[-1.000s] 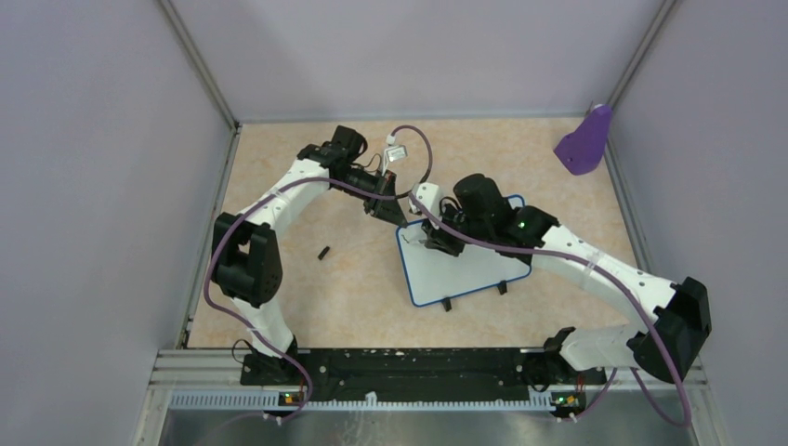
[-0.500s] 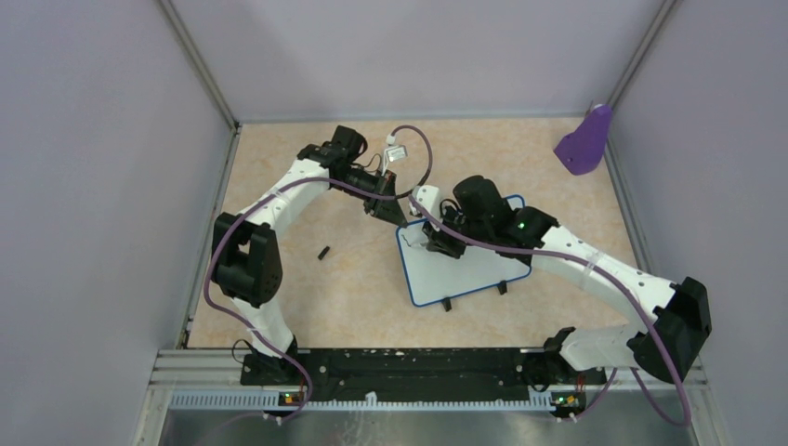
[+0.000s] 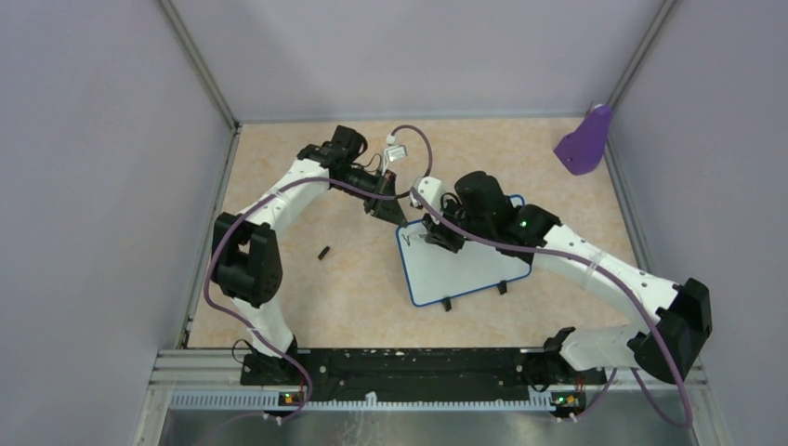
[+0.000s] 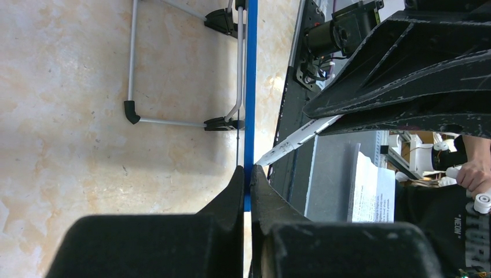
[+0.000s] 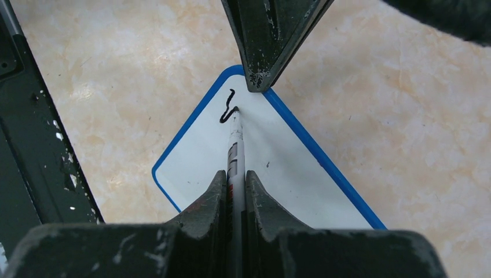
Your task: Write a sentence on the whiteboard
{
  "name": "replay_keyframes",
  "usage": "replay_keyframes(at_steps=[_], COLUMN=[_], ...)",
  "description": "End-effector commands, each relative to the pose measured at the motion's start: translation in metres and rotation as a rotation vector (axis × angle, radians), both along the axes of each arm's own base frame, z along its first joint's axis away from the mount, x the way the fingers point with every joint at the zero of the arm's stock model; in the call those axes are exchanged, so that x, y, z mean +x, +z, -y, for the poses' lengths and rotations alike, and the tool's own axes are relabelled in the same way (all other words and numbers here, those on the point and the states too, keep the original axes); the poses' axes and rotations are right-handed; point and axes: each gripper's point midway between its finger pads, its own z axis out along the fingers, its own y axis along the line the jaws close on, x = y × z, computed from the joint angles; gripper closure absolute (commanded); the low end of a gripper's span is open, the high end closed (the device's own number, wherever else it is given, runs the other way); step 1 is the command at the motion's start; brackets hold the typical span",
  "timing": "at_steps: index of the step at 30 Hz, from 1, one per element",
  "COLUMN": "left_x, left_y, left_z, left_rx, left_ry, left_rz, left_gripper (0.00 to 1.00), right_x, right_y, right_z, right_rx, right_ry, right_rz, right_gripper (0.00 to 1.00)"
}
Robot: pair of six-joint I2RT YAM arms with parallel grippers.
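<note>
Nearest the camera, a black metal rail (image 3: 400, 364) carries both arm bases at the table's edge. Beyond it lies the matte tabletop (image 3: 353, 302), beige with a mottled, stone-like pattern. A small black stubby piece (image 3: 323, 252) lies alone on the left side, well apart from everything else.

At mid-table lies the small flat white whiteboard (image 3: 465, 269) with a thin blue rim and rounded corners. It is turned askew, and two black feet sit on its near edge. From the left wrist it shows edge-on (image 4: 250, 87), with a grey wire stand below it.

The right gripper (image 5: 234, 174), black scuffed plastic, is clamped tight round a slim white marker (image 5: 234, 139). The marker's tip touches the board at the end of a short black squiggle (image 5: 227, 108). That squiggle is the only writing in view, and it sits just inside the far left corner.

The left gripper (image 4: 248, 169) pinches the blue rim at that same corner, jaws closed on it. Its pointed tips (image 5: 257, 81) lie just beyond the squiggle.

At the far right corner, a purple scoop-shaped plastic object (image 3: 584, 144) leans at the wall. Smooth lilac wall panels (image 3: 418, 56) in aluminium posts enclose the table on three sides.

Since a second ago, the right gripper (image 3: 429, 234) has shifted slightly to the right. The left gripper (image 3: 388, 212), the board and the black piece lie as before.
</note>
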Motion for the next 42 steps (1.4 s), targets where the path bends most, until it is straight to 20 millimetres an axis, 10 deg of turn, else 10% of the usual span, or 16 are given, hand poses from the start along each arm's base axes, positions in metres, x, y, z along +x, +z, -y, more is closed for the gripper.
replay_keyframes(at_steps=[1, 26, 42], left_x=[-0.002, -0.002, -0.002], left_y=[0.001, 0.0, 0.0], left_z=[0.004, 0.004, 0.004], left_rx=[-0.022, -0.023, -0.022], left_ry=[-0.02, -0.022, -0.02], left_rz=[-0.004, -0.004, -0.008], left_gripper=[1.0, 1.0, 1.0], right_x=[0.015, -0.017, 0.002], right_y=[0.046, -0.005, 0.024], right_z=[-0.004, 0.012, -0.001], right_rx=[0.089, -0.018, 0.049], right_ry=[-0.049, 0.042, 0.0], right_rz=[0.107, -0.007, 0.06], right_gripper=[1.0, 1.0, 1.0])
